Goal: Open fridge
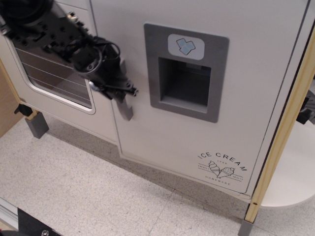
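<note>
The white fridge (162, 142) fills the middle of the view, with a grey ice-dispenser panel (186, 71) and a black ICE CREAM logo (222, 165) low on its door. The door's left edge stands a little out from the cabinet. The grey vertical bar handle (125, 109) is at the door's left edge. My black gripper (121, 89) comes in from the upper left and is shut on the handle's upper part, which it hides.
A white oven-like unit with a dark striped window (51, 73) stands directly left of the fridge. A wooden post (280, 142) runs down the right side, with a round white surface (295, 177) behind it. Speckled floor (98, 191) lies in front.
</note>
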You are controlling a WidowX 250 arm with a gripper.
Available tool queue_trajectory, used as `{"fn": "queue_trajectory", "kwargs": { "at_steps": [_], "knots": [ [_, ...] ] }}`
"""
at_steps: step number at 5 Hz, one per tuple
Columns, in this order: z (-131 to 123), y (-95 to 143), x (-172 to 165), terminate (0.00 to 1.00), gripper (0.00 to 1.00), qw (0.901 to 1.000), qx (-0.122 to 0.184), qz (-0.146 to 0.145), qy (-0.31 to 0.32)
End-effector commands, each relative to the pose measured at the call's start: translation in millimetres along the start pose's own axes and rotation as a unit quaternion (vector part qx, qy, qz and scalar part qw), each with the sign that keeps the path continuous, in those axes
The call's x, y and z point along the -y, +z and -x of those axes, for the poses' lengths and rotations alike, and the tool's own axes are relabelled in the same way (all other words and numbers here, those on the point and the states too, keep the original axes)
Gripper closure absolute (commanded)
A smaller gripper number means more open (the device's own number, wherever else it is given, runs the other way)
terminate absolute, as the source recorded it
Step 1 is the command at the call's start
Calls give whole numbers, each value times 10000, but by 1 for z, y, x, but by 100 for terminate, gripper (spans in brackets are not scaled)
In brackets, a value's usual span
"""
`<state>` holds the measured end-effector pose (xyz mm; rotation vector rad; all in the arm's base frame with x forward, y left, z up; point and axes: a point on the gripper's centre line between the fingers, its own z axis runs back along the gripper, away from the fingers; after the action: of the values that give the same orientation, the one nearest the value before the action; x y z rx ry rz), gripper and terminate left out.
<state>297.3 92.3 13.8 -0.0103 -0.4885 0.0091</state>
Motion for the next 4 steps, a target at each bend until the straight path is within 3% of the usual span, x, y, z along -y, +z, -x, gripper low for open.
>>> {"fn": "queue_trajectory", "kwargs": {
  "at_steps": [1, 2, 3, 4],
  "knots": [
    [28, 41, 3, 0, 100, 9991, -27, 191, -379],
    [36, 52, 4, 0, 0, 9984, -488, 203, -197],
    [42, 57, -5, 0, 0, 9944, -1025, 245, 7],
    [60, 59, -19, 0, 0, 9892, -1447, 149, -171]
  ]
}}
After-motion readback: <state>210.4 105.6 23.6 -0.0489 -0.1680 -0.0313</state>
